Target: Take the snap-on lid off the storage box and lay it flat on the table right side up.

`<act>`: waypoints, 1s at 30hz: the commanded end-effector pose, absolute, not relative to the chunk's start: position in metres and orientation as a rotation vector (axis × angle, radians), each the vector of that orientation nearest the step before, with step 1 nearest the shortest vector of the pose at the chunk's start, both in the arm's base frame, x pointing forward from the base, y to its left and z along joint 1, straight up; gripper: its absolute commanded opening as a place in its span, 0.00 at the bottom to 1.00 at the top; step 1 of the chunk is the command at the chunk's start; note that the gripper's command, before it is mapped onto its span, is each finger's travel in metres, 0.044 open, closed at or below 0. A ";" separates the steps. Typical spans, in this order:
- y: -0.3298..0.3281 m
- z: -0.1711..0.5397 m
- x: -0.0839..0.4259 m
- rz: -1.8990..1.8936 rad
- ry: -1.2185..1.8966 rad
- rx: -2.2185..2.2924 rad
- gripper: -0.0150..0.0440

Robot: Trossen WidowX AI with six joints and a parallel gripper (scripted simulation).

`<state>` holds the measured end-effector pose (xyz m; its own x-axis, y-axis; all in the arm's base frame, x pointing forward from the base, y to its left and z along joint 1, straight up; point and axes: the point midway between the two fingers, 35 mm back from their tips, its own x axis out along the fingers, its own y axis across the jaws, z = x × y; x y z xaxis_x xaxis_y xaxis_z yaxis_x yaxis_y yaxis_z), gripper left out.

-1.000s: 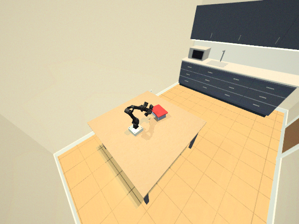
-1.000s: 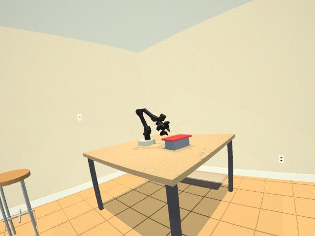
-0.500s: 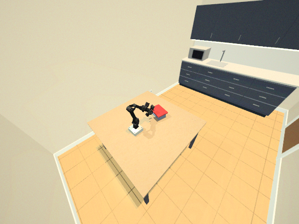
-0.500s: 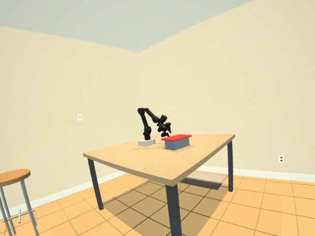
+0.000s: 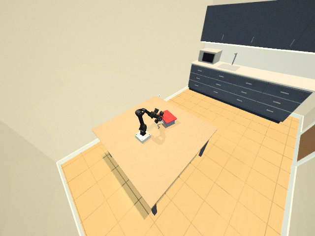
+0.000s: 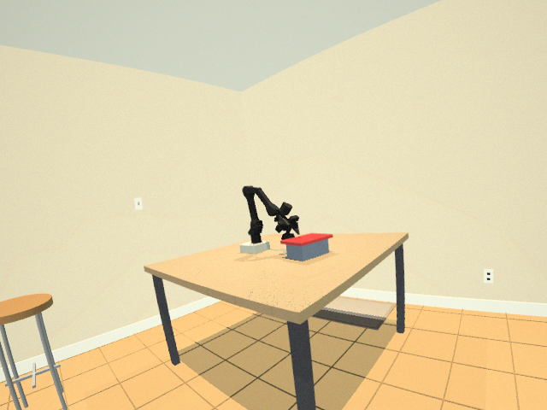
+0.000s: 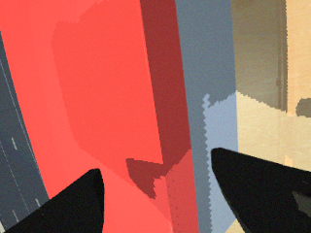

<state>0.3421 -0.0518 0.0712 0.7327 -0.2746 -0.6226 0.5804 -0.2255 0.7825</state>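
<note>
The flat red lid [image 5: 168, 116] [image 6: 308, 239] [image 7: 97, 87] sits on top of the blue-grey storage box [image 5: 169, 123] [image 6: 308, 249] [image 7: 206, 58], overhanging its walls. The box stands on the wooden table [image 5: 157, 164] [image 6: 247, 282]. My gripper [image 5: 162, 117] [image 6: 293, 234] [image 7: 157, 168] is partly open, with nothing held, at the lid edge that faces the arm's base. In the wrist view one fingertip shows over the lid's top and the other outside its edge, in front of the box wall. Whether either finger touches the lid cannot be told.
The arm's white base [image 5: 142, 136] [image 6: 254, 247] stands on the table on the gripper's side of the box. A stool [image 6: 26, 305] stands on the floor beside the table. A kitchen counter [image 5: 254, 73] with a microwave [image 5: 209, 55] lies farther off.
</note>
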 end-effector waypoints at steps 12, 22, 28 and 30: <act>-0.054 0.065 0.347 -0.801 0.256 1.613 0.45; -0.054 0.065 0.347 -0.801 0.256 1.613 0.25; -0.054 0.067 0.347 -0.804 0.251 1.615 0.25; -0.054 0.067 0.347 -0.804 0.251 1.615 0.25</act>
